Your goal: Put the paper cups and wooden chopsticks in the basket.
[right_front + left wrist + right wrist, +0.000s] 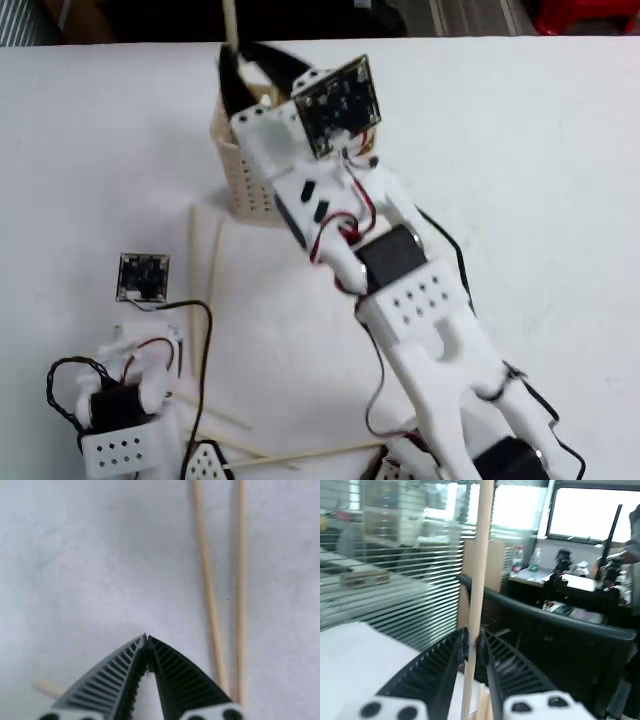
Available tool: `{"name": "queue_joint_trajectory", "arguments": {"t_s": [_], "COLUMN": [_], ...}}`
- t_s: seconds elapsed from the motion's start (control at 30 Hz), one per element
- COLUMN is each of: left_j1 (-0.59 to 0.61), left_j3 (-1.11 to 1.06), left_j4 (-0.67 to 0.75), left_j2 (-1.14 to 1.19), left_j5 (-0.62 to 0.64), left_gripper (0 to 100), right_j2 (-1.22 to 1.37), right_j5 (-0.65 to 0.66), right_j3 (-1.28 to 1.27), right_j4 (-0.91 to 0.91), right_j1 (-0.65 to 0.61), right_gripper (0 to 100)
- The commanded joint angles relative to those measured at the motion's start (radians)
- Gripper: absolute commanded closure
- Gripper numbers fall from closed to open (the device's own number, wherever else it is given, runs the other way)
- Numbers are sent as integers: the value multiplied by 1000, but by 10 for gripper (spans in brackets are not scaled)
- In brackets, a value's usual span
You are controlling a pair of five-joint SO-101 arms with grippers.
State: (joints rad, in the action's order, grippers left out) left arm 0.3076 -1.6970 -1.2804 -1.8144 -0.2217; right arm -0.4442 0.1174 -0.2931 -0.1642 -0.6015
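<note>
Right now the right jaws are pinched on a wooden chopstick [479, 555], which stands upright between them, over the basket [245, 185]. The basket sits toward the far side of the white table [520, 150], and the right arm [420, 300] stretches across the table to it. The left jaws are pressed together with nothing between them, their tips pointing down at the table. Just beside them a second chopstick [207, 580] and a third chopstick [241, 580] lie side by side on the table, nearly parallel and closer together at one end. A fourth chopstick [300, 455] lies near the arms' bases.
</note>
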Motion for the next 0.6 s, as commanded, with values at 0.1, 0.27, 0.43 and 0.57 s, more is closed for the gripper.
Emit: {"name": "queue_joint_trajectory", "arguments": {"t_s": [0.1,0.27,0.43,0.57], "left_j1": [-15,-15,-15,-15], "left_j3": [5,5,5,5], "left_j4": [-6,-6,-6,-6], "left_j2": [-12,-12,-12,-12], "left_j5": [-3,-3,-3,-3], "left_gripper": [975,975,975,975], "right_j2": [81,94,96,88], "right_j5": [3,3,8,9], "right_j3": [44,12,2,2], "right_j4": [85,88,82,68], "right_j1": [70,64,67,65], "right_gripper": [981,981,977,977]}}
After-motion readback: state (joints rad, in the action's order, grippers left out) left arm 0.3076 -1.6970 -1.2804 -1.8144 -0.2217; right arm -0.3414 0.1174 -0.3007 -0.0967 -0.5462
